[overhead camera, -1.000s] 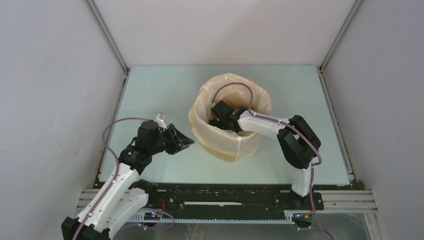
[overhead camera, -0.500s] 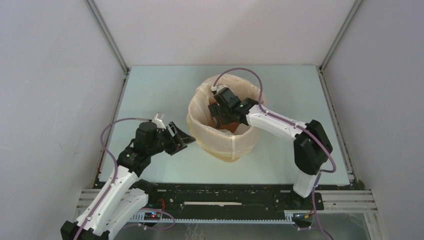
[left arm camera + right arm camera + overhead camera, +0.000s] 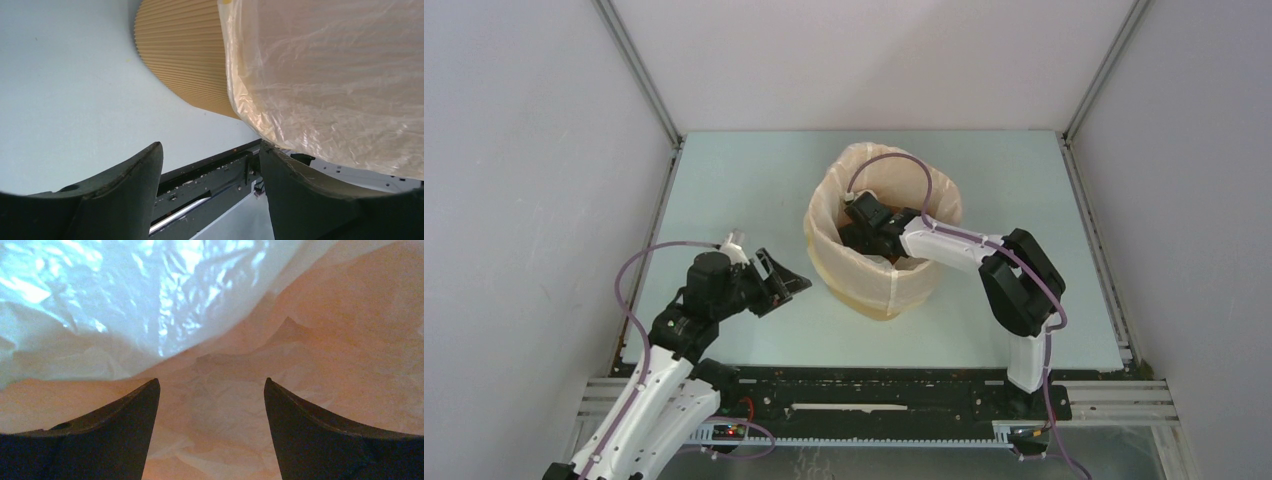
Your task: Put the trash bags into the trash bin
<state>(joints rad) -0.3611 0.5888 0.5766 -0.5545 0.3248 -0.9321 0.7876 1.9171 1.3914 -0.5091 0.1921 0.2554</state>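
Trash bag [image 3: 876,270] and trash bin [image 3: 185,55] stand together near the middle of my desk [image 3: 744,190]. The bag is already in the bin, and its open end is turned out and down over the mouth.

At far left, my left arm reaches in from the near corner. My left pincer [image 3: 790,290] hangs well above the desk just beside the bin's left flank. It points at the bin and is spread wide with nothing between its fingers. From that wrist I see the dark fingers [image 3: 125,195] framing bare desk and the black rail [image 3: 210,175] at the near edge. Beyond them is the bin's orange-yellow, finely ribbed lower wall. The bag's crinkled cream film hangs down outside the upper wall like a skirt and leaves the lower wall uncovered. The film's bottom fold comes close to one fingertip; I cannot tell whether it touches.

Moving right, the overhead view shows the bag lining the whole mouth, its rim puffed up and uneven.

My right arm bends over the bin's right rim, and its purple cable [image 3: 904,165] arches above the opening. My right pincer [image 3: 212,385] is down inside the bin and is also spread wide, gripping nothing. Its wrist camera shows only wrinkled film, bright white at upper left and tinted orange elsewhere, lying loose ahead of the fingers.
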